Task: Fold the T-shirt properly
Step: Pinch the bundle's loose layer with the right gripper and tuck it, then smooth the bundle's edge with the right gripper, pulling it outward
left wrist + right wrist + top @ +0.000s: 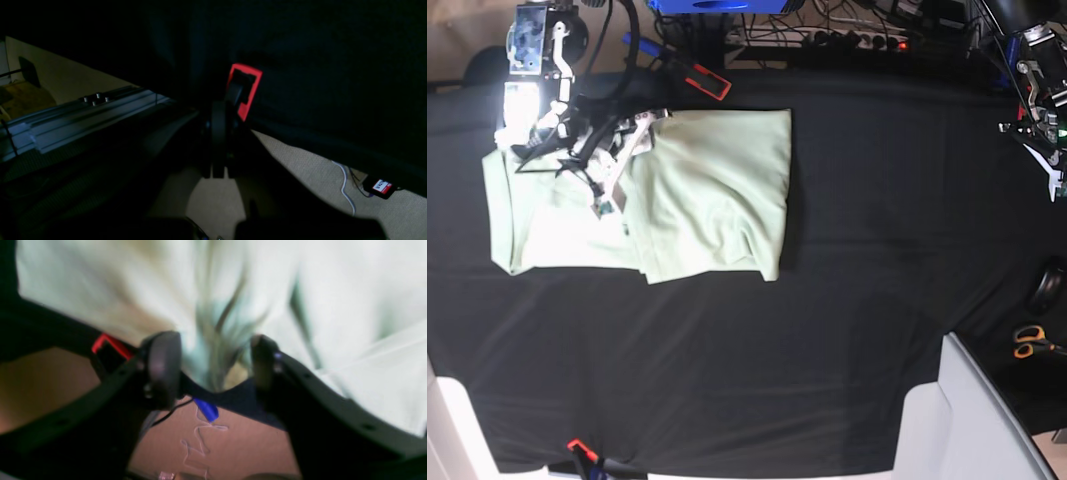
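The pale mint-green T-shirt [717,190] lies partly folded on the black-covered table [847,330], left of centre in the base view. My right gripper [577,150] hovers over the shirt's back left corner, where the cloth is bunched. In the right wrist view the right gripper [213,366] is open, its two fingers wide apart, with blurred, gathered T-shirt [100,290] cloth showing in the gap and beyond. My left gripper [220,140] is shut on nothing, in a dark view off the table's edge; its arm [1035,100] is at the far right, well away from the shirt.
A red-framed black clip [708,82] sits at the table's back edge near the shirt. Scissors [1030,342] lie at the right edge beside a dark round object [1052,290]. A white panel [977,420] stands at the front right. Cables and a power strip [857,40] run behind the table.
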Controlling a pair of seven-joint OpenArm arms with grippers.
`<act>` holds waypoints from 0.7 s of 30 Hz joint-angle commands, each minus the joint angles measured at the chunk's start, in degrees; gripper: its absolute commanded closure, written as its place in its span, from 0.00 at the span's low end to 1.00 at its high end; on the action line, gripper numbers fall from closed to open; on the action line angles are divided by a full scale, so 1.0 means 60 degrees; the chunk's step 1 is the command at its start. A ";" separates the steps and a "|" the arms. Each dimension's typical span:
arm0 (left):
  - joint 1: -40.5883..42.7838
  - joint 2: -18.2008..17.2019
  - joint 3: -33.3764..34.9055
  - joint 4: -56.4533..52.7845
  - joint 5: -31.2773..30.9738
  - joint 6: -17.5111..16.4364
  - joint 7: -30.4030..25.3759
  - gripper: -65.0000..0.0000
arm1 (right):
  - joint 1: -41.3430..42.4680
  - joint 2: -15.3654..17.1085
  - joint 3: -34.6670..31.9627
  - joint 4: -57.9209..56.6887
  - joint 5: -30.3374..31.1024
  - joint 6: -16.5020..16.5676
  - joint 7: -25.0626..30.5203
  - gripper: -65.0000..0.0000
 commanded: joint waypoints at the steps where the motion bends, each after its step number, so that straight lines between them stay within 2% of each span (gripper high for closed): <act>1: -0.0046 -0.0198 -0.0041 0.0147 0.0121 0.0035 -0.0040 1.00 | 0.0142 -0.0006 0.0020 0.0349 0.0113 -0.0032 0.0091 0.47; 3: -0.0032 -0.0198 -0.0041 0.0147 0.0121 0.0035 -0.0040 1.00 | 0.0420 0.0023 0.0005 0.0568 0.0083 -0.0179 0.0091 0.47; 6: -0.0017 -0.0198 -0.0041 0.0147 0.0121 0.0035 -0.0040 1.00 | 0.1167 0.0038 0.0005 0.0407 0.0083 -0.0941 0.0105 0.46; 12: -0.0002 -0.0198 -0.0026 0.0162 0.0121 0.0035 -0.0040 1.00 | 0.3233 0.0038 -0.0024 -0.1571 0.0098 -0.0956 0.0222 0.46; 18: 0.0056 -0.0198 -0.0026 0.0176 0.0121 0.0035 -0.0040 1.00 | 0.4684 0.0316 -0.0010 -0.4545 0.0127 -0.0956 0.1600 0.46; 19: 0.0056 -0.0198 -0.0041 0.0176 0.0121 0.0035 -0.0040 1.00 | 0.4874 0.0360 -0.0010 -0.4941 0.0127 -0.0956 0.1790 0.44; 21: 0.0071 -0.0198 -0.0041 0.0162 0.0121 0.0035 -0.0040 1.00 | 0.5211 0.0375 -0.0010 -0.5688 0.0127 -0.0956 0.2025 0.34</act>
